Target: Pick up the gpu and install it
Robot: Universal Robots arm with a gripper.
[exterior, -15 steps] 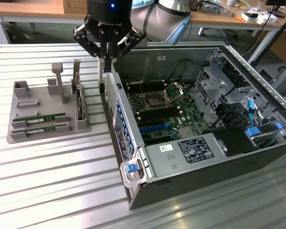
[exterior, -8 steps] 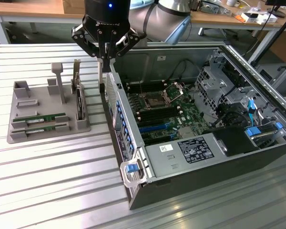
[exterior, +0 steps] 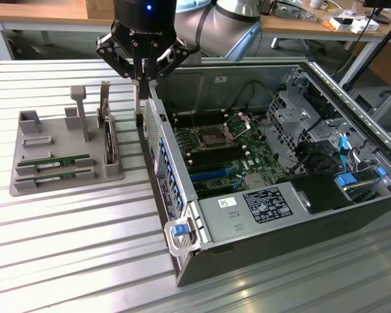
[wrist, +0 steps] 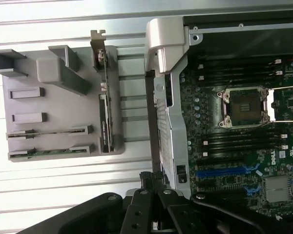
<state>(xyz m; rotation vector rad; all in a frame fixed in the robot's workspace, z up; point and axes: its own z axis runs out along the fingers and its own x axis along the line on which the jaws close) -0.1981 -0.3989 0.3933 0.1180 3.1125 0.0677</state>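
Item: gpu, the card with a metal bracket, standing in grey holder on slatted surface. Claw: pressed together, empty, hovering beside computer case. Step: pickup not begun; likely needs claw spread over card.

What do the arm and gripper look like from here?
The gripper is black: a squat body with pale lettering and a small blue light, and jointed linkage bars with round pivot pins fanning out below it. The arm behind it is a silver-grey tube with a rounded joint.
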